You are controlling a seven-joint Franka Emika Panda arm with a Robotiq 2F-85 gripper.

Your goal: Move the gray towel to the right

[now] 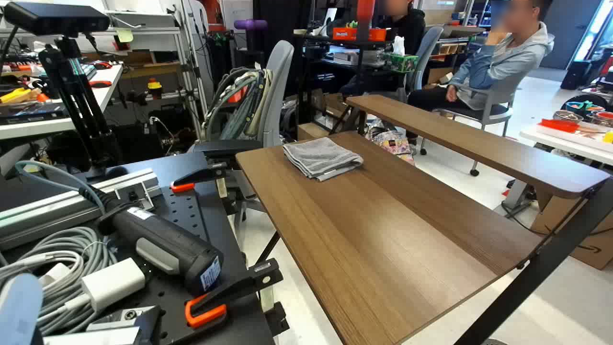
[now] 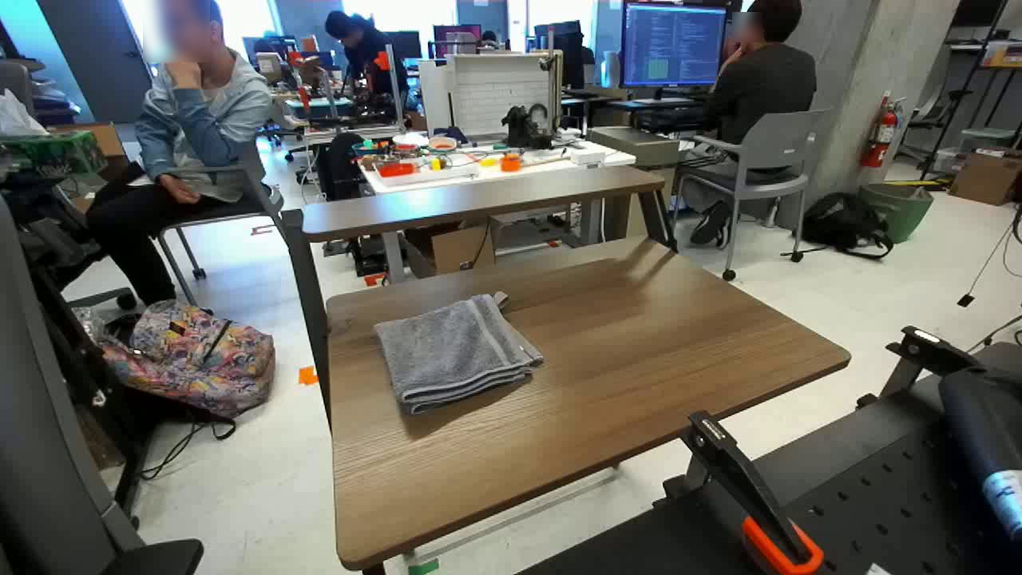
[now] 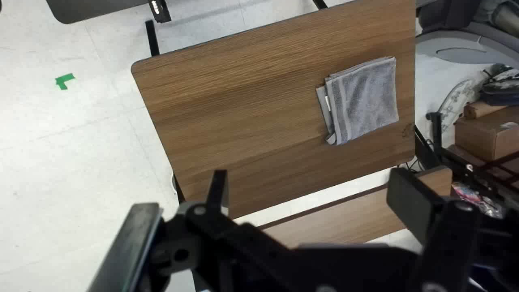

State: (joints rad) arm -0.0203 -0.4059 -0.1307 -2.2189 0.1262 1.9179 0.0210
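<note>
The gray towel lies folded into a flat, layered square on a brown wooden table. It shows in both exterior views (image 1: 323,158) (image 2: 455,351) and in the wrist view (image 3: 367,101). It lies near one end of the tabletop (image 1: 383,249). My gripper (image 3: 309,176) shows only in the wrist view, with its two fingers wide apart and nothing between them. The gripper is apart from the towel and above the scene; in the wrist view the towel appears beyond the fingers, toward the upper right.
A narrow raised shelf (image 1: 469,139) runs along one long side of the table; it also shows in the wrist view (image 3: 348,223). A black perforated bench (image 1: 191,215) with orange-tipped clamps (image 1: 206,314), cables and a black handheld tool (image 1: 163,244) stands beside the table. A chair (image 1: 278,91) stands near the towel's end.
</note>
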